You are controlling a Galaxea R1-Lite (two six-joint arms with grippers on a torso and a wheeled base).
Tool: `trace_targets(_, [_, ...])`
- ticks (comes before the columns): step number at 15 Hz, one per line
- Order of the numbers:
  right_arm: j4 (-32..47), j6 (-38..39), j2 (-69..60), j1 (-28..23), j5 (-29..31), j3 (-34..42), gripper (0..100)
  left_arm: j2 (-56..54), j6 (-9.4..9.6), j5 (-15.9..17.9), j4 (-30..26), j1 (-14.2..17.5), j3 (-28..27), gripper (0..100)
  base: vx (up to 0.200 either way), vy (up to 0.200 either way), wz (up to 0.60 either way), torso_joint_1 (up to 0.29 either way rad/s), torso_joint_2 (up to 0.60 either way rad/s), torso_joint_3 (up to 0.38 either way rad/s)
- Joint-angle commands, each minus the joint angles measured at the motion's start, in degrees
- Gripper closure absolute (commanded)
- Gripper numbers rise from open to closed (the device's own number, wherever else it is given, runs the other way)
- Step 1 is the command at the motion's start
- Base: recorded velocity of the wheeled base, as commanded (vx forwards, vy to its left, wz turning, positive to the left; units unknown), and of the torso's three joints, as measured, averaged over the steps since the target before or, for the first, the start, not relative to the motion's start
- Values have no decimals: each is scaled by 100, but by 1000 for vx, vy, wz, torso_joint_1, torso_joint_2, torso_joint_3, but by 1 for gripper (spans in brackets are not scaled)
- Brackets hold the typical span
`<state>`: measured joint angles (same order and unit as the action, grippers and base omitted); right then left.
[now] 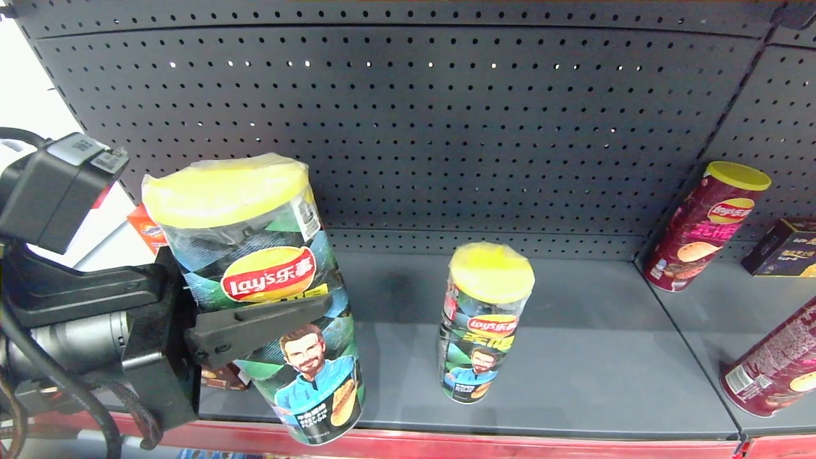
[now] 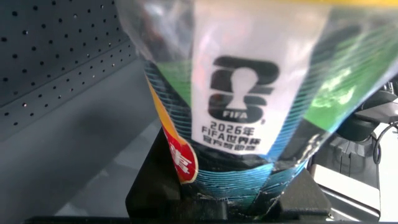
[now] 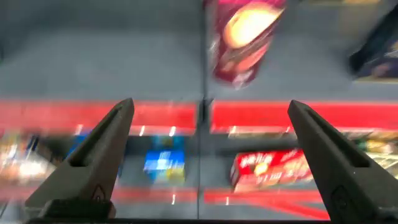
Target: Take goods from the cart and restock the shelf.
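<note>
Head view: L pincer [image 1: 287,306] clamped on chips can [image 1: 255,255], shelf [image 1: 605,357] lip just below; release here, can could tip off front. R pincer [image 3: 208,137] wide, empty.

Head camera looks down on the shelf [image 1: 574,370]; wrist cameras face it closely (left one shares the can [image 1: 255,229] with head).

lt: bright, even | shdw: soft, beside can [image 1: 484,322] on shelf [image 1: 605,357] | glare: on held can [image 2: 249,37]
</note>
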<state>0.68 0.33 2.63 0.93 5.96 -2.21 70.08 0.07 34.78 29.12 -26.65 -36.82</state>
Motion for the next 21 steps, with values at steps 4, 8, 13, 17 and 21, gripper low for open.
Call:
trace_targets(4, [-112, -332, -228, -31, -1018, 212, 0, -127, 10, 11, -30, -16, 192, 100, 0, 0, 0, 0, 0, 0])
trace_targets(8, [-95, 29, -228, -31, -666, 221, 0, -118, 10, 46, 14, -7, 113, 100, 0, 0, 0, 0, 0, 0])
trace_targets(13, [-95, 20, -228, -31, -666, 221, 0, 216, 37, 46, 14, 19, -361, 100, 0, 0, 0, 0, 0, 0])
trace_targets(17, [-95, 20, -228, -31, -666, 221, 0, 779, 661, 46, 32, 11, -898, 100, 0, 0, 0, 0, 0, 0])
trace_targets(21, [-95, 20, -228, -31, -666, 221, 0, 1007, 634, -226, 14, 46, -1284, 100, 0, 0, 0, 0, 0, 0])
